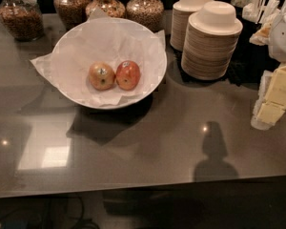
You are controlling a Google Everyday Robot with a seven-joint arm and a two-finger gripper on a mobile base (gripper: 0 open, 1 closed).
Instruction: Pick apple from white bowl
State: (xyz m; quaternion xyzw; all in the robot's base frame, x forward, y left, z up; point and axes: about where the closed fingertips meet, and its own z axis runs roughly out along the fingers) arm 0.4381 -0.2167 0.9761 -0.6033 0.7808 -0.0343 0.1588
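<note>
Touching apple [101, 76]: redder apple [128, 75]; gripper [275, 100] rightmost.

Dark glossy counter [157, 147], white bowl [158, 76], bowl stacks [210, 46], jars [145, 7], pincer [272, 104] at right edge

Warm, dim light falls from overhead. The glossy dark counter [257, 151] throws back a pale square of glare at left and two small bright spots. The white bowl [159, 75] casts a dark shadow forward. My gripper [274, 99] sits lit at the right edge.
</note>
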